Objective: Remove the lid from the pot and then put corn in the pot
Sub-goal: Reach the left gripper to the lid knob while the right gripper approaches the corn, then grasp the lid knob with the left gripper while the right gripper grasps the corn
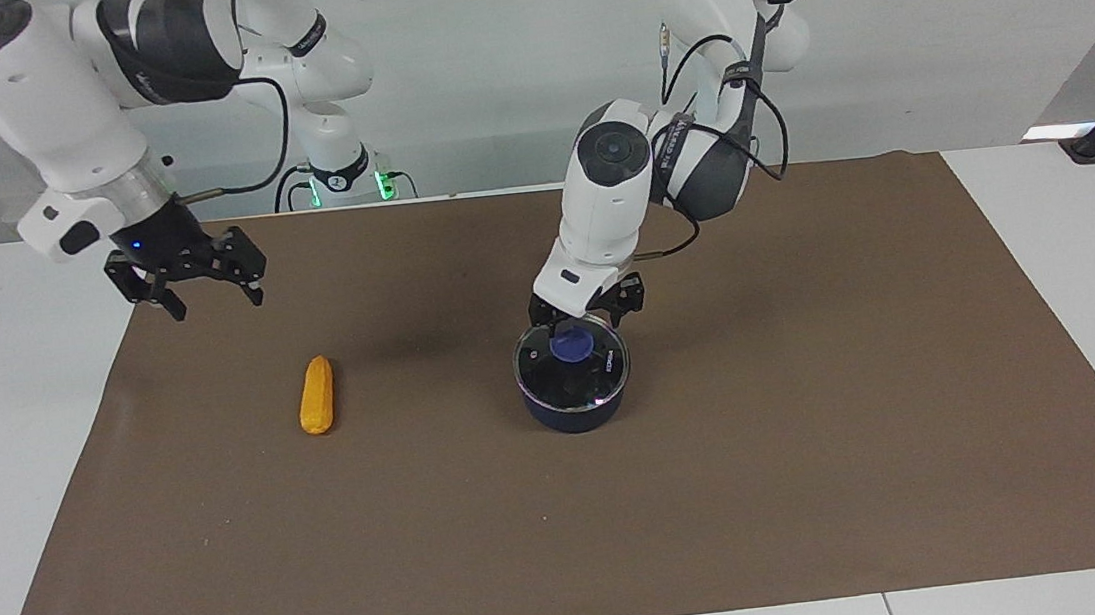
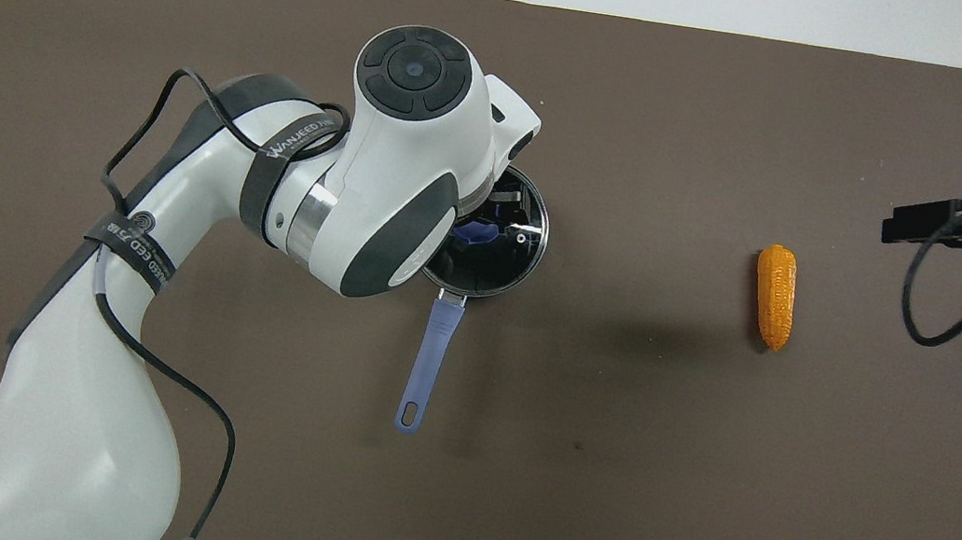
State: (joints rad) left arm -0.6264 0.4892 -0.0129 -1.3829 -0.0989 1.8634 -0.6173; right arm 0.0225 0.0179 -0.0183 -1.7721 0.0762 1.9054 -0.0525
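Claw [image 1: 578, 330] of left arm over lid [image 1: 571, 363] knob.

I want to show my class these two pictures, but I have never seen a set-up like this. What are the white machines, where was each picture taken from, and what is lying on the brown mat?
The white machines are two robot arms, each ending in a two-fingered tool. One picture looks across the table at the robots; the other looks down from above their end. On the brown mat stands a small dark pot with a long blue handle, covered by a glass lid with a blue knob. The left tool is down at that knob; nothing is lifted yet. An orange corn cob lies toward the right arm's end. The right tool is open in the air, moving toward the corn, holding nothing.
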